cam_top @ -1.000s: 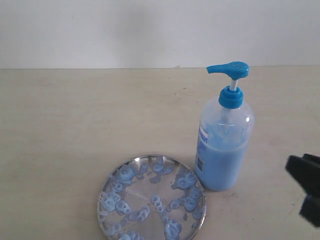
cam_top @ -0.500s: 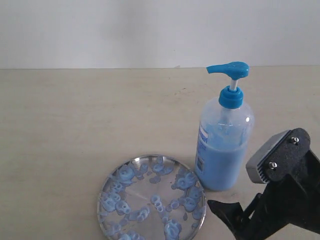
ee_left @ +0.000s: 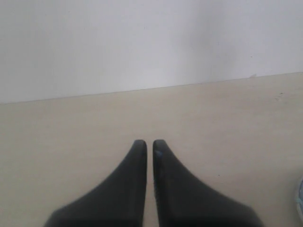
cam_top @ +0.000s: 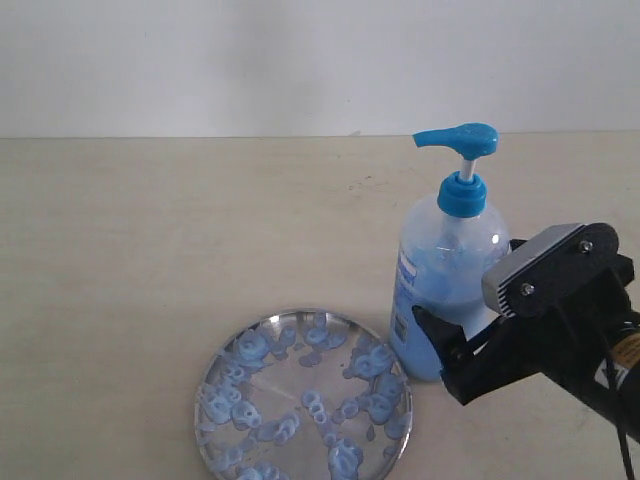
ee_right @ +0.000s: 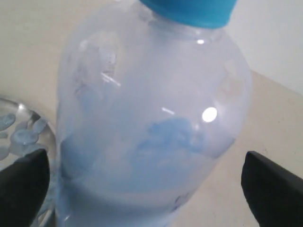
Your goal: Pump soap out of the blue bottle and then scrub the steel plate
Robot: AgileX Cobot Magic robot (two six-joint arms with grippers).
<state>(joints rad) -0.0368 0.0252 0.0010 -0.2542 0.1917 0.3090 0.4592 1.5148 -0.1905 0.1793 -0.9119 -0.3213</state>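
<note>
Beside the steel plate, blue bottle half full of soap, right pincer open around it.

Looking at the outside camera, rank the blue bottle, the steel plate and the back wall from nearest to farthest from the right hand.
1. blue bottle: between the open fingers of the right hand.
2. steel plate: on the table, just left of the bottle.
3. back wall: beyond the table's far edge.
</note>
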